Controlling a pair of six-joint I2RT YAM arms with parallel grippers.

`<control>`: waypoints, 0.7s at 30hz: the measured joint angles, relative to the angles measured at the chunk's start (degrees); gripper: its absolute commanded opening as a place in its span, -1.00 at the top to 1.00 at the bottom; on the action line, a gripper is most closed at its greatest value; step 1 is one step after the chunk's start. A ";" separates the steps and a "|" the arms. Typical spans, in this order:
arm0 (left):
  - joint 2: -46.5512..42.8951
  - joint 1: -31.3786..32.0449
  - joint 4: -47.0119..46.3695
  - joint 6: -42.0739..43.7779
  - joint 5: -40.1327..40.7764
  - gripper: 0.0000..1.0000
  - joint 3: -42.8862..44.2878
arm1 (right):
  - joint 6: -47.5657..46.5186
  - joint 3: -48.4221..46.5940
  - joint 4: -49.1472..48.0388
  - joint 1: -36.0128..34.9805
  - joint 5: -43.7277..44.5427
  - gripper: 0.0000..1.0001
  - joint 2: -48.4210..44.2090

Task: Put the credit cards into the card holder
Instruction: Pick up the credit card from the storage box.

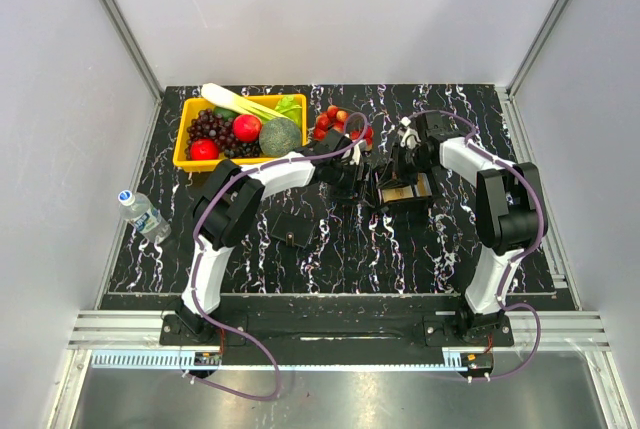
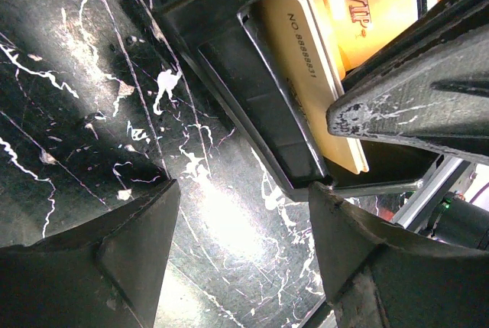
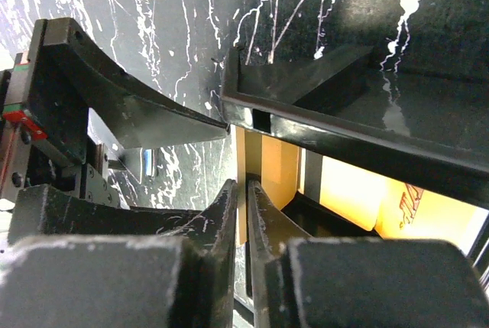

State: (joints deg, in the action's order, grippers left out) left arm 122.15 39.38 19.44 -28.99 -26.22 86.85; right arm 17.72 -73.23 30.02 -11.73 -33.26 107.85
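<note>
Top: small flat black card holder [image 1: 293, 231] lies apart from deep black tray [image 1: 381, 199] w/ thin tan-gold credit cards [image 1: 404, 190]. L wrist: left gripper [image 2: 243, 190] wide open, empty, beside tray, prob. to steady it. R wrist: right gripper [image 3: 241, 198] nearly shut, pinching one card [image 3: 241, 161] edge-on, prob. for lifting.

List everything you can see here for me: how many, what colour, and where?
table: one, black with white veins, under everything
yellow basket: one, yellow, far left of the table
fruit and vegetables: several, red, purple and green, in the basket
red fruits: small heap, red, right of the basket
water bottle: one, clear with blue cap, standing at the table's left edge
black tray: one, black, centre-right
credit cards: at least two, orange-gold, in the tray
card holder: one, black, flat near the left arm
arms: two, white and black, near edge
left fingers: two, black, apart, beside the tray
right fingers: two, black, pinching a card's edge
</note>
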 measured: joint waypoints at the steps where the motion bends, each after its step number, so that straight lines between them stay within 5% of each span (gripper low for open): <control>1: 0.00 0.00 0.00 0.00 0.00 -0.43 0.00 | 0.09 0.02 -0.24 0.09 -0.46 0.67 0.00; 21: 0.00 -0.02 -0.02 0.00 -0.13 -0.43 0.00 | 0.59 0.31 -1.55 0.17 -3.41 0.81 0.98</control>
State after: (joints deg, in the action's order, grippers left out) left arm 122.15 39.35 19.42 -28.99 -26.35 86.85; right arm 18.31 -72.93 28.47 -11.55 -36.67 108.84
